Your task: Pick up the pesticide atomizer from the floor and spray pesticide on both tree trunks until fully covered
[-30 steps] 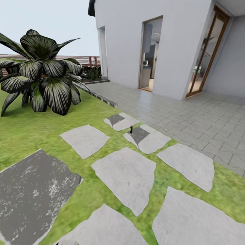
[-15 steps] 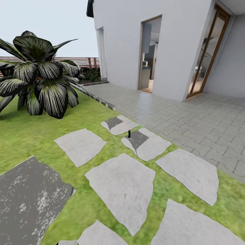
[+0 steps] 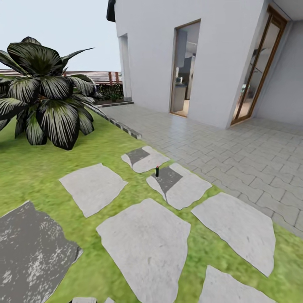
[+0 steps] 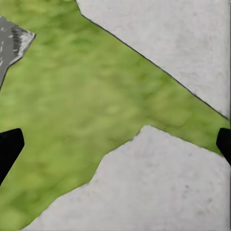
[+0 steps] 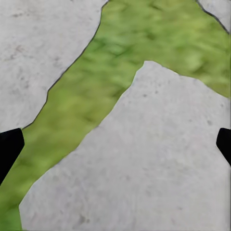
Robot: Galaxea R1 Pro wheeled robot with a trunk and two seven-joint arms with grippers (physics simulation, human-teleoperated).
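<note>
Green grass: the floor (image 3: 38, 168) is a blurry lawn that runs under everything, cut off at the head view's left and lower edges.
Dark slab: a mottled grey stepping stone (image 3: 31, 252) lies at the lower left, cropped by the frame.
Palm: a short plant with dark, white-streaked leaves (image 3: 42, 92) stands at the far left, its leftmost fronds cut off; its base is hidden behind the hanging leaves.
Fence: brown horizontal slats (image 3: 99, 76) show behind the palm, partly hidden by it.
Pale slabs: irregular light stones (image 3: 145, 240) spread across the middle, grass between them.
Pesticide atomizer: a tiny dark upright bottle (image 3: 157, 171) stands at the edge of a half-dark slab (image 3: 179, 185), just right of centre, well ahead of the robot; its top looks reddish, and its spray head is too small to make out.
House: a white wall with an open doorway (image 3: 185, 67) and a wood-framed glass door (image 3: 256, 67) stands beyond grey paving (image 3: 235, 147), on the right.
Left gripper: (image 4: 115, 144) jaws spread wide, dark tips at opposite edges of the left wrist view, pointing down at grass and stone, holding nothing.
Right gripper: (image 5: 115, 144) jaws likewise spread and empty, facing down over pale stone and a strip of grass.
</note>
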